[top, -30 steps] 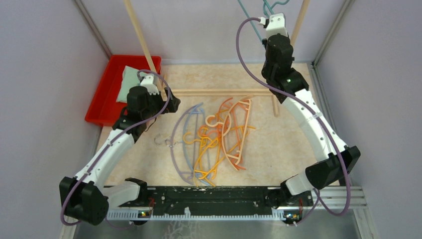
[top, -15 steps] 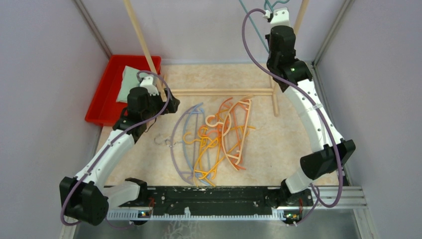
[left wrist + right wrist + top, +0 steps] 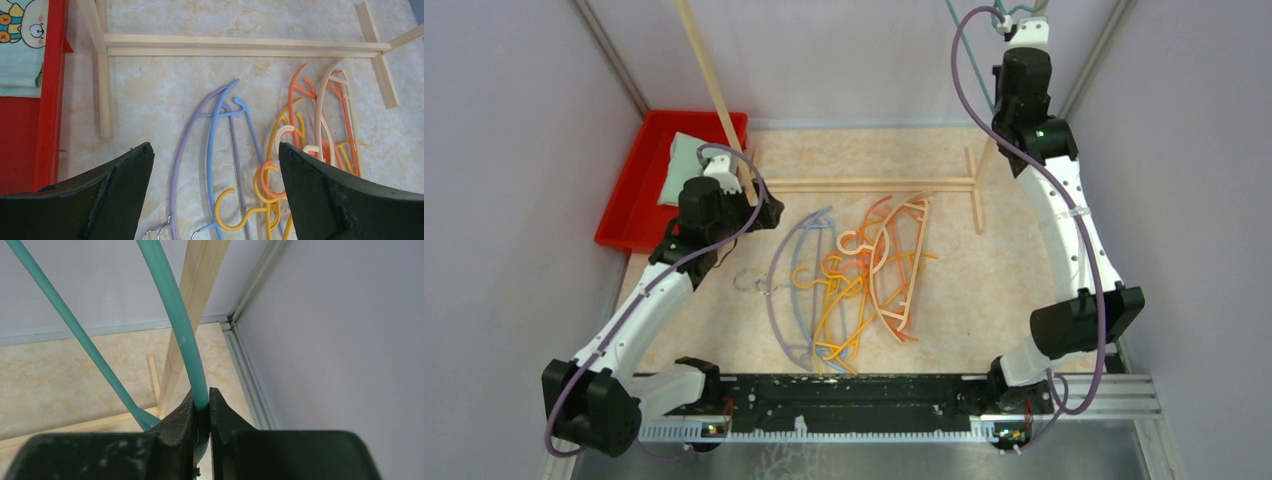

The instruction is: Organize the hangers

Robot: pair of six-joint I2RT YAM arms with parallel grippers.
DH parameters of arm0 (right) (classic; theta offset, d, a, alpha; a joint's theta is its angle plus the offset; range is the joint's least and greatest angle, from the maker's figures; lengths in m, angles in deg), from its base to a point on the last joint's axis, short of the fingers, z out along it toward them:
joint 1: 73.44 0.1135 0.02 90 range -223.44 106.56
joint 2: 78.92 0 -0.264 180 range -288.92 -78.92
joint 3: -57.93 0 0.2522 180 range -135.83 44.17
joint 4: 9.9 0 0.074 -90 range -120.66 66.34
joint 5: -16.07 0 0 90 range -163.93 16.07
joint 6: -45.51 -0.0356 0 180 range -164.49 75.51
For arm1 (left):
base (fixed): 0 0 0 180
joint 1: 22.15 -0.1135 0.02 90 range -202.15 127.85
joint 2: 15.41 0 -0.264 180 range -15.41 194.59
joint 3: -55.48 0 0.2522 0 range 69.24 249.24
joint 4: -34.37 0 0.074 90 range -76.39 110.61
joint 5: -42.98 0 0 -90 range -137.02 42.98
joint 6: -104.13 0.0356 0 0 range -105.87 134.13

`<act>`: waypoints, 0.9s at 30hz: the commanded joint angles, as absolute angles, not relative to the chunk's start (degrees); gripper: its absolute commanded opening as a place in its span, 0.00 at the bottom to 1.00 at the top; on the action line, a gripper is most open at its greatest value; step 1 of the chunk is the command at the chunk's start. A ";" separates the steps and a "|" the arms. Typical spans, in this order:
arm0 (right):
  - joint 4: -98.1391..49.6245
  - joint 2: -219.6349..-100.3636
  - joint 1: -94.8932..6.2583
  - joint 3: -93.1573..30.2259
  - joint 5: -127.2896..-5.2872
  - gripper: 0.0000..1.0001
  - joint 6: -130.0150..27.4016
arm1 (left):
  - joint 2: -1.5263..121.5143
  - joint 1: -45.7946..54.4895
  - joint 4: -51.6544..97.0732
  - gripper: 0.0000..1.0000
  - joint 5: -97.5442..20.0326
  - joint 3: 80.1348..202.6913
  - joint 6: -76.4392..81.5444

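Far left corner of the surface: red tray [image 3: 629, 205] with a folded cloth [image 3: 682, 165] in it, not part of the job. The left hand [image 3: 215, 147] hovers just inboard of the tray, fingers spread wide and holding nothing, looking down at the left side of the pile of hangers [image 3: 854, 285]. The pile lies flat mid-surface, in front of the wooden rack's base rail [image 3: 240, 44]. Left to right it runs lavender hanger [image 3: 186, 145], light blue hanger [image 3: 211, 150], yellow hanger [image 3: 235, 218], orange hanger [image 3: 302, 80], peach hanger [image 3: 325, 95]. Hooks and arms cross over each other, worst in the yellow/orange cluster. My read: thin, light plastic, stiff with some spring, smooth enough to pivot in a pinch. Lying flat, there's little to get under. The lavender one is outermost and least tangled, so I'd take it first, pinching the curved arm near the neck so it hangs balanced. Expect snagged neighbours to drag along on anything pulled from the middle. The right hand [image 3: 201, 405] is high over the far right corner, fingers closed tight on the curved arm of the teal hanger [image 3: 175, 305], just beside the rack's right upright [image 3: 197, 300]. Its hook is out of frame, so I can't tell whether it's over the top rail.
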State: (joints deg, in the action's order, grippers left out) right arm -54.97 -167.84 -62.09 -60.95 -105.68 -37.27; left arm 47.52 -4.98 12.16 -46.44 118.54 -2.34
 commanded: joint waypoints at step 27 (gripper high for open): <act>-66.33 -149.67 -44.96 -59.57 -91.55 0.64 -47.80 | 47.23 -4.57 12.42 0.99 -48.73 116.06 -0.75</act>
State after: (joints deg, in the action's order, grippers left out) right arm -63.32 -152.85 -52.23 -60.52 -92.13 -46.05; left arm 47.50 -4.96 11.98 -48.01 117.03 -1.81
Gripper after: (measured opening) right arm 0.639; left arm 0.996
